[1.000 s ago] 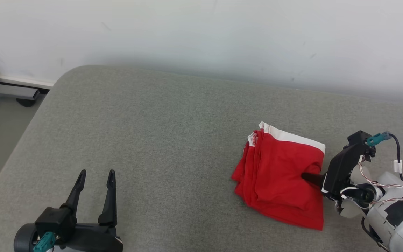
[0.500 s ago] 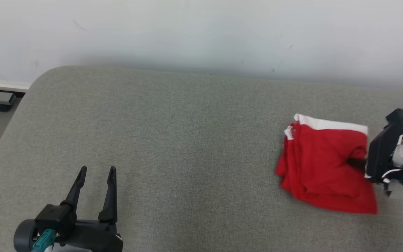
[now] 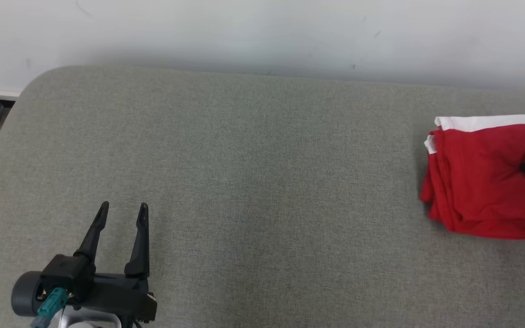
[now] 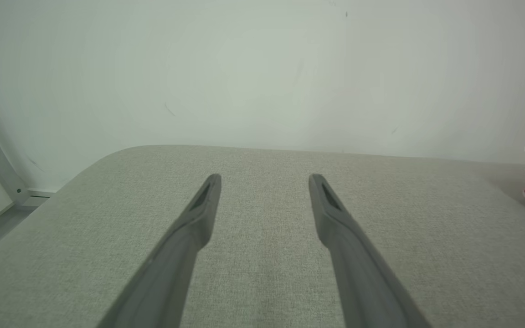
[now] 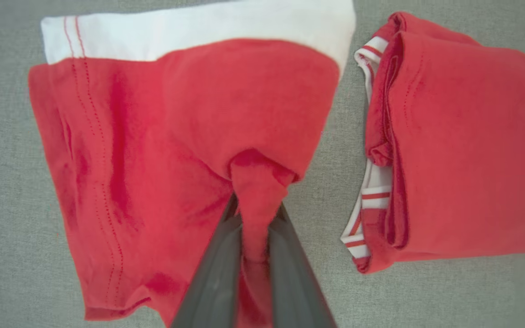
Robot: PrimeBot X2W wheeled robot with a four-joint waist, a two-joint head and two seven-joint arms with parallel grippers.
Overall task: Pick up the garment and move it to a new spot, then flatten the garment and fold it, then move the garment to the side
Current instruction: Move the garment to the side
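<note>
The garment (image 3: 481, 182), red with a white band, lies folded at the right edge of the head view, on the grey cushion (image 3: 262, 173). The white band runs along its upper side. In the right wrist view it takes the left and middle of the frame, and a pinch of red cloth from its lower edge goes in between the fingers of my right gripper (image 5: 255, 214). This gripper is closed on that pinch; the two fingers stand almost together with the cloth between them. Just to the right in the same view lies a second garment (image 5: 463, 146), also red and folded, with red-and-white striped trim at its left edge. A narrow strip of cushion shows between the two, so they are near but not touching. My left gripper (image 3: 123, 207) is at the lower left of the head view, well apart from the garment. Its fingers are spread wide, with nothing between them, and point over bare cushion. Behind the cushion is a pale wall (image 3: 262, 27).
</note>
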